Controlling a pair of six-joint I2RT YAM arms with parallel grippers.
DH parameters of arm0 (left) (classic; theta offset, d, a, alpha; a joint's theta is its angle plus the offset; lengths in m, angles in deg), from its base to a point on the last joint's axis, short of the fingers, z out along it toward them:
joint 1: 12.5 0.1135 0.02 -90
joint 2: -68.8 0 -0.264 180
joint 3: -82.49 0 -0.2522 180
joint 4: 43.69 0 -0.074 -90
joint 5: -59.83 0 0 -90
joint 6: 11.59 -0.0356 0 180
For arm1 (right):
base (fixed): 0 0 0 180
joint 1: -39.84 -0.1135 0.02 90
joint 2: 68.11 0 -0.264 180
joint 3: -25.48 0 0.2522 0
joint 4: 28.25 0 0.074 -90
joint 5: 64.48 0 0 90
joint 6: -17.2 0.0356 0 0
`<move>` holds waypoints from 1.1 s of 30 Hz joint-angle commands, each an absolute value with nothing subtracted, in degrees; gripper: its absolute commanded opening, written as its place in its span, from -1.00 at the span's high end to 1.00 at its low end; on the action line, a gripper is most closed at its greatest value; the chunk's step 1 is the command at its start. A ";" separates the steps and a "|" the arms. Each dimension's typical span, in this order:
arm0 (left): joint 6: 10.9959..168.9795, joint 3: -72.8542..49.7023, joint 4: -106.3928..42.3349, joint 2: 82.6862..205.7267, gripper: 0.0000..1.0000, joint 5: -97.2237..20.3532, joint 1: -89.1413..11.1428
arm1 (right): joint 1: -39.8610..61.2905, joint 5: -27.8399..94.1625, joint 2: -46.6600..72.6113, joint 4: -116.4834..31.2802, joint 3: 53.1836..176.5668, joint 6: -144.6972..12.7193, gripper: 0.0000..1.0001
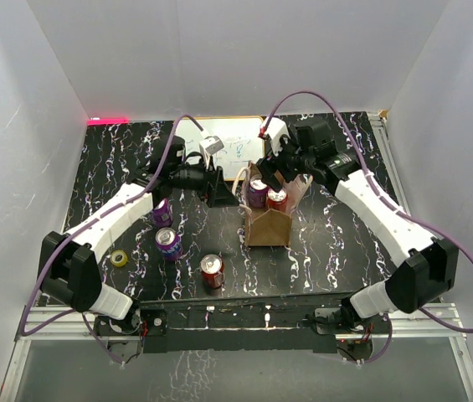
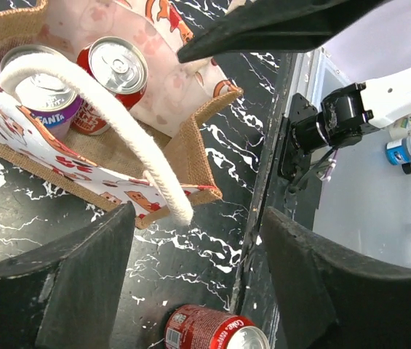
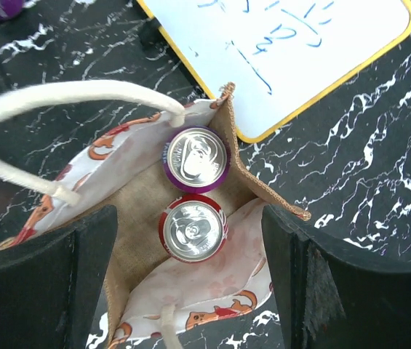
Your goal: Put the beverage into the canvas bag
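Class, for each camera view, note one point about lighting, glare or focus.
Top external: even light, with a red glow at the back left. Left wrist: the fingers are dark and soft-edged. Right wrist: sharp can lids in the canvas bag catch glare.

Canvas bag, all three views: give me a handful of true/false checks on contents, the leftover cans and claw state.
1. The canvas bag holds two cans, a purple Fanta can and a red can. True.
2. The bag lies tipped on its side. False: it stands upright with its mouth open upward.
3. Three more cans are on the table outside the bag. True: two purple ones and a red Coke can.
4. The right claw is shut on a can. False: it is open and empty above the bag's mouth.
5. The whiteboard lies between the bag and the arm bases. False: it is on the far side of the bag.
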State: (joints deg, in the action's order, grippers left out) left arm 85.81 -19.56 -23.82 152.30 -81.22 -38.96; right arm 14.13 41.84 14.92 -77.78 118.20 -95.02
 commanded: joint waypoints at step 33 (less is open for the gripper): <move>62.31 -13.52 13.79 151.55 -0.91 -34.86 -23.17 | 17.06 51.57 3.56 -79.72 116.70 -97.94 -0.70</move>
